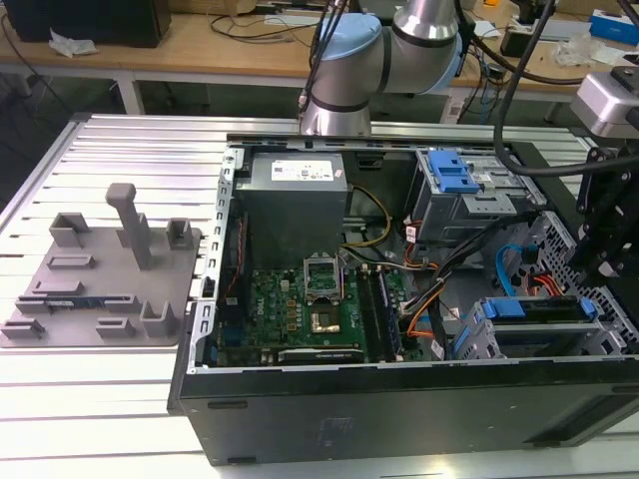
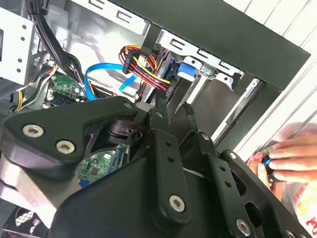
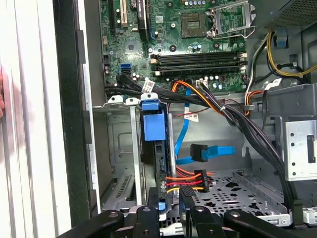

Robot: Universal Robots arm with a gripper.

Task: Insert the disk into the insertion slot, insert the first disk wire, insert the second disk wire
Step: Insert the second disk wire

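This looks like a robotics lab or workshop. A robot arm point(image 1: 349, 70) rises at the top middle of the exterior view. Before it, a slotted metal table point(image 1: 60, 399) bears an opened computer case point(image 1: 399, 419) and, on the exterior view's left, a grey holder plate point(image 1: 100, 289). Along the top edge runs a wooden workbench point(image 1: 200, 45) strewn with cables point(image 1: 270, 20).

A silver worktop point(image 1: 90, 399) of ribbed metal strips, with grooves running between them, is seen in the exterior view. An open black computer case point(image 1: 399, 424) is laid flat on it toward the exterior view's right, its open side turned up. A flat grey plate point(image 1: 100, 294), fitted with small blocks and one tall upright post point(image 1: 128, 225), is set on the worktop at the exterior view's left, just beside the case. The worktop's pale strips are also seen alongside the case wall in the first wrist view.
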